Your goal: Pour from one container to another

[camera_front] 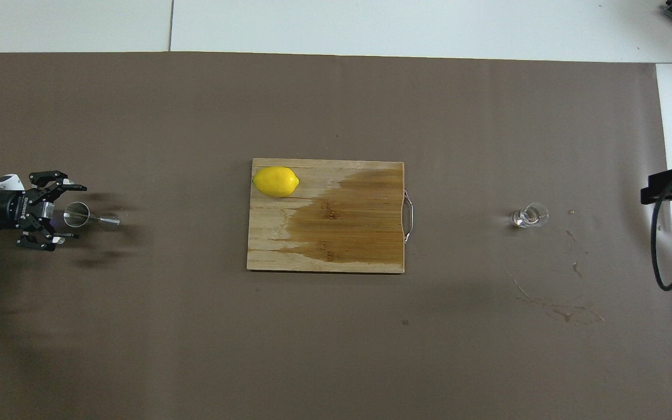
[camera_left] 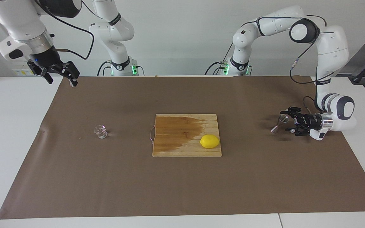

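Two arms are at work over a table covered by a brown paper mat (camera_left: 182, 190). Down low at the left arm's end of the mat, the left gripper (camera_left: 286, 121) lies on its side just above the paper, its fingers spread wide with the silver jigger (camera_left: 279, 122) between their tips. Whether they touch the metal I cannot tell. The jigger stands upright, its wide mouth up, near the mat's edge at that end; from overhead the cup mouth (camera_front: 76, 214) sits right between the open fingertips of the left gripper (camera_front: 69, 211).

Up in the air over the middle of the mat's edge at the right arm's end hangs the right gripper (camera_left: 60, 74), fingers wide apart and holding nothing. In the overhead view only a dark part of that arm shows at the picture's side.

On the mat toward the right arm's end, well apart from both grippers, the small clear glass cup (camera_left: 100, 131) stands upright (camera_front: 529, 216). A wooden cutting board (camera_left: 176, 148) lies at the mat's middle, darkly stained over part of its top, with a lemon (camera_left: 209, 141) resting at its corner farthest from the robots on the left arm's side (camera_front: 276, 181)
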### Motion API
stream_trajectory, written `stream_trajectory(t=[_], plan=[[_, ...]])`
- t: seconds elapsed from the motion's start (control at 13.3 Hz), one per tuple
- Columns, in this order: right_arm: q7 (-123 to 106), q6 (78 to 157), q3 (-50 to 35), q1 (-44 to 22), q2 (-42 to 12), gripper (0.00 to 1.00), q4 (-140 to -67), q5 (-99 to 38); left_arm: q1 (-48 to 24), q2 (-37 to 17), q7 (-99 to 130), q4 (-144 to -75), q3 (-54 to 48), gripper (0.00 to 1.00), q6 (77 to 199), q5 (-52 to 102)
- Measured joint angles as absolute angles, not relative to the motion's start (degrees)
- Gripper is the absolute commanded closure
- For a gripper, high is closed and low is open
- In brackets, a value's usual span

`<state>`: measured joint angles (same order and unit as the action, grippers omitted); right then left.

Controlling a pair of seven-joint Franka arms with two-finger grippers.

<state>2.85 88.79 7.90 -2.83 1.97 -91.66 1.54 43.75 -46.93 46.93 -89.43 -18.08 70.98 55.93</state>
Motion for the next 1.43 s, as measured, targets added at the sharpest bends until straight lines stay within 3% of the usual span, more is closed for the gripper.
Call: stream_trajectory(t=[0.45, 0.98, 1.43], plan=[[2.85, 88.79, 7.90, -2.83, 1.94, 0.00, -91.66, 1.54, 43.77, -46.93, 46.94, -89.43, -18.11, 0.00, 70.96, 55.80], [2.85, 88.79, 7.90, -2.82, 1.94, 0.00, -91.66, 1.54, 43.80, -46.93, 47.04, -89.43, -18.11, 0.25, 70.99, 55.76], [2.85, 88.79, 7.90, -2.82, 1.94, 0.00, -91.66, 1.54, 43.83, -46.93, 47.05, -89.43, -18.11, 0.38, 71.21, 55.74]])
